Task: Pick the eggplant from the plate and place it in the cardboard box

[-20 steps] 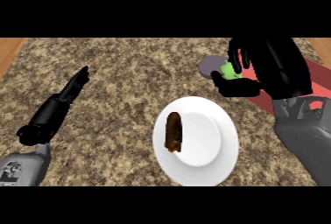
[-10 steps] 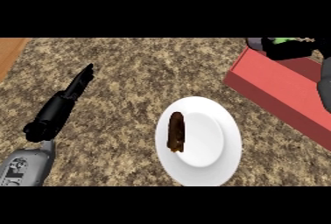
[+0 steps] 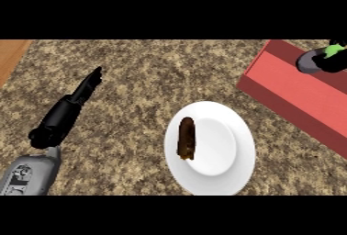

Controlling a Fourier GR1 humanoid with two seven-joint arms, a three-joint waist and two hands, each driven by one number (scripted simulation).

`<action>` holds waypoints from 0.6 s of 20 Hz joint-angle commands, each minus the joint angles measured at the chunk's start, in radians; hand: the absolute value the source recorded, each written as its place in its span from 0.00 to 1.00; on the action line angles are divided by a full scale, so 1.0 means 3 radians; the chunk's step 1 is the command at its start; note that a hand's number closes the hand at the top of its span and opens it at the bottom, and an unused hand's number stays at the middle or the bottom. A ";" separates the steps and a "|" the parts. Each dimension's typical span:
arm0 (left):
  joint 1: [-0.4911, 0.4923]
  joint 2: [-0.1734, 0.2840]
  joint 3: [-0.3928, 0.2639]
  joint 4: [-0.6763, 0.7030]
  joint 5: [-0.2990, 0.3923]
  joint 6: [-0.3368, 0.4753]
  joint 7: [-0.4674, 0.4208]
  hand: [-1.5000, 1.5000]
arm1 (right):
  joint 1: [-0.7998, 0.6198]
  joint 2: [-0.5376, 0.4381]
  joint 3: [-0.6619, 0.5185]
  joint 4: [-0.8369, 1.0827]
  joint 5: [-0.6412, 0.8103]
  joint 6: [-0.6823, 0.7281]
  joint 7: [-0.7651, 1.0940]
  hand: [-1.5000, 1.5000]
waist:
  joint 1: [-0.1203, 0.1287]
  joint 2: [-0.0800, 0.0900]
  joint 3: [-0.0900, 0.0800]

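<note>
Eggplant (image 3: pixel 314 61) is seen over the red box (image 3: pixel 298 92), at the right edge; right robot hand partly seen. Left robot hand (image 3: pixel 76 98) is held straight-fingered, well apart.

Counter top (image 3: pixel 156 82): speckled brown, tan and dark, granite-like mottling across most of the frame. A plain orange-brown wood strip (image 3: pixel 10 55) is seen at the upper left edge. Plate (image 3: pixel 234 151), lower centre: plain white, unpatterned. Elongated item on the plate (image 3: pixel 186 138): dark brown, nearly black at its ends. Box (image 3: pixel 298 92), upper right: red, with a lighter salmon top face and darker side. Left hand (image 3: pixel 71 103): black; forearm (image 3: pixel 30 176): grey. At the upper right edge, a grey and bright green object (image 3: pixel 322 58) is noted.
</note>
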 commanded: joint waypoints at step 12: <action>-0.0173 -0.0034 0.0092 0.0085 -0.0014 -0.0046 0.0048 0.50 | -0.0310 -0.0206 0.0085 0.1398 0.0174 0.0736 -0.1567 0.00 | 0.0013 0.0007 0.0003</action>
